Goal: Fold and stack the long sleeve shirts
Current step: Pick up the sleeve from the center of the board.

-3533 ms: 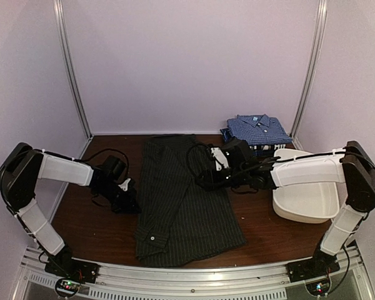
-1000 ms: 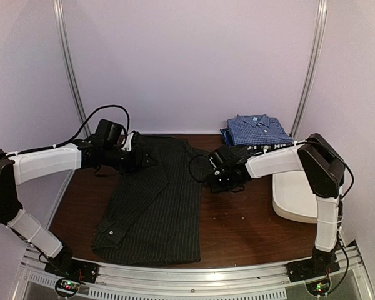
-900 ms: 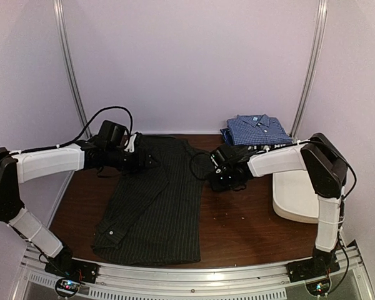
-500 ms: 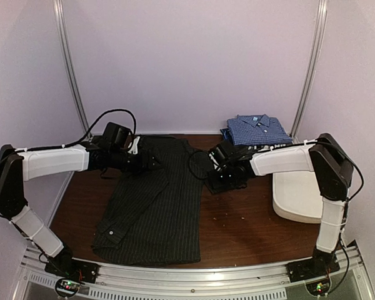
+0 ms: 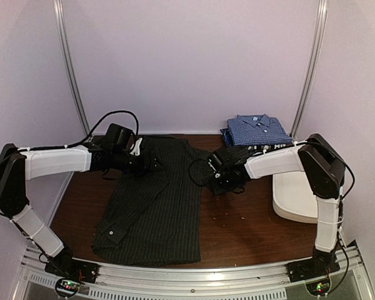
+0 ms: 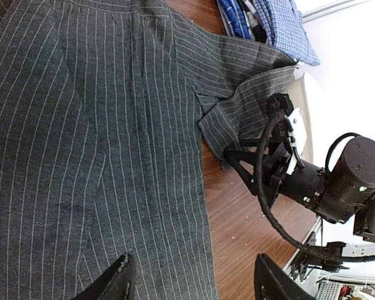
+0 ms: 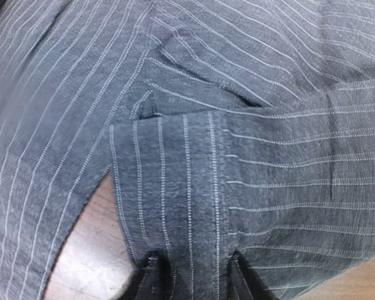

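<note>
Enclosure as I see it from the overhead camera. The back wall [image 5: 187, 62] and the side walls, left [image 5: 19, 75] and right [image 5: 356, 75], are plain pale lilac panels. Two slim metal uprights, left [image 5: 71, 69] and right [image 5: 309, 69], run down the rear corners and lean inward toward the floor of the cell. The surface [image 5: 250, 231] is dark reddish-brown wood grain with a faint sheen. A ribbed aluminium rail [image 5: 187, 276] borders its near edge. Light is soft and even across the walls.
</note>
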Motion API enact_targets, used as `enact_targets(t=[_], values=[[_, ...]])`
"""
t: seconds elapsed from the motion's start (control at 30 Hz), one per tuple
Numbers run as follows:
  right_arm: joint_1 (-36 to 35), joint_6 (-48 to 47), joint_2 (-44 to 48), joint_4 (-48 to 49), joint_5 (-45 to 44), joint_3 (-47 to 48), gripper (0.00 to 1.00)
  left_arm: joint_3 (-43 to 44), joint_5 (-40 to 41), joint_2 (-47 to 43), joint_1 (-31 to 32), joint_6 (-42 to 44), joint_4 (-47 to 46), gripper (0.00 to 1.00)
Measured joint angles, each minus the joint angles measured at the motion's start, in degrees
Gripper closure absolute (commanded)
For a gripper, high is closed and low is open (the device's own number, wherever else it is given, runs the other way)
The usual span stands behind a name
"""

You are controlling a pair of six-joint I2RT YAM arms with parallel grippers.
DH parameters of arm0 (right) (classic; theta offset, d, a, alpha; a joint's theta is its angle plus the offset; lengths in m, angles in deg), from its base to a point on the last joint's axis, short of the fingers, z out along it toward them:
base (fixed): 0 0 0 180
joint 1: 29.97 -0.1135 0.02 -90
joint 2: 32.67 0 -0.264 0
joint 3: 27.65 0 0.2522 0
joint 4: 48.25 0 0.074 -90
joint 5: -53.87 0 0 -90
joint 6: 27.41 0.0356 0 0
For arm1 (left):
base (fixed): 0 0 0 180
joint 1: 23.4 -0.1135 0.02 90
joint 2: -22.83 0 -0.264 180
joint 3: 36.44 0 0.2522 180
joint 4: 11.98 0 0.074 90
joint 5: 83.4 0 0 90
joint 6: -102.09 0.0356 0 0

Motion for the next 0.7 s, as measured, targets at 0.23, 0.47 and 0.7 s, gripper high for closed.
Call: enact_targets(t=[0.23, 0.47, 0.7], values=[[0.0, 1.3, 0.9, 1.2, 3.2, -0.4, 1.0, 0.0, -1.3, 0.7, 1.0, -1.4, -1.8, 0.34], [0.0, 2.3, 7.4, 2.6, 8.3, -0.8, 1.0, -0.1, -4.1, 2.8, 1.8, -4.5, -6.4, 0.34], [-0.2, 4.0, 12.4, 6.6, 15.1, -0.8, 1.0, -0.1, -7.4, 5.2, 2.4, -7.7, -12.1, 0.34]])
